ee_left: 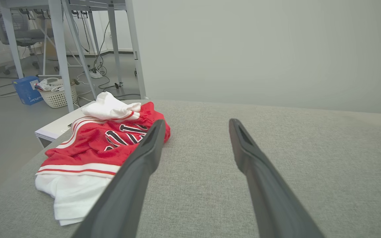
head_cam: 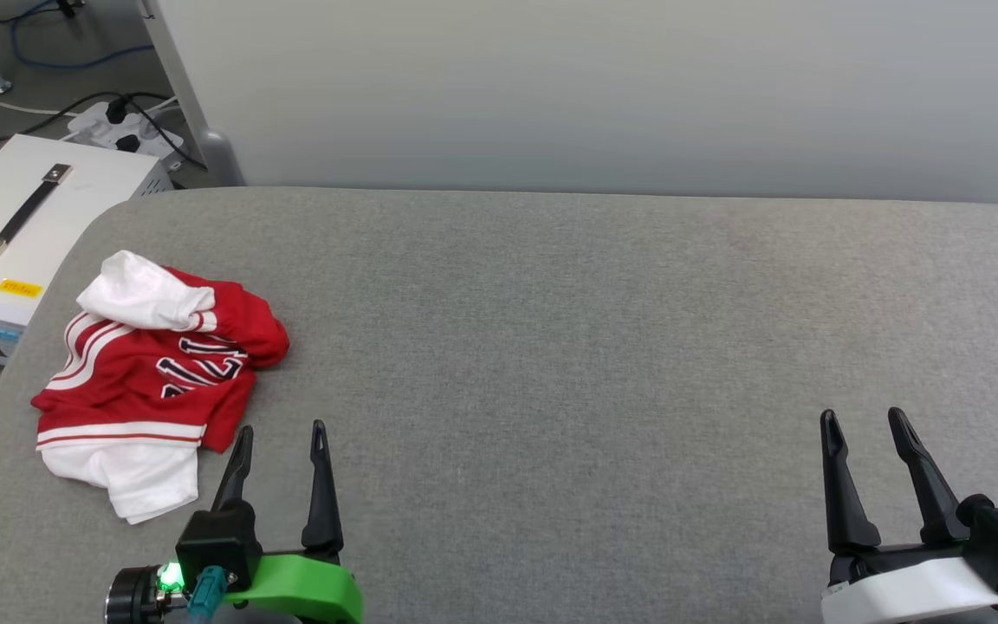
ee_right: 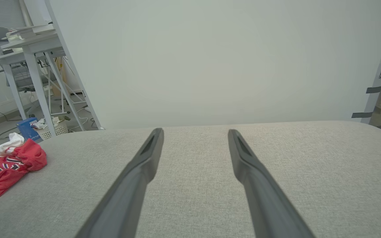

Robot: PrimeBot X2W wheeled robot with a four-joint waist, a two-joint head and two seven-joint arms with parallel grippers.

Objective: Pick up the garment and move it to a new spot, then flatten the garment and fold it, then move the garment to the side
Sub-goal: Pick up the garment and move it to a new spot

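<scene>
Left end effector (head_cam: pixel 282 427) spread beside garment (head_cam: pixel 131 386), lettering (head_cam: pixel 204 364) illegible.

Soft cloth garment (head_cam: pixel 152 364) on matt woven table (head_cam: pixel 551 347) (grey, felt-like).

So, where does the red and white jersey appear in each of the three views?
Head view: the red and white jersey lies crumpled at the left.
Left wrist view: jersey left of centre.
Right wrist view: jersey at the far left edge.
Shared landmark: the grey fabric surface under it.
</scene>
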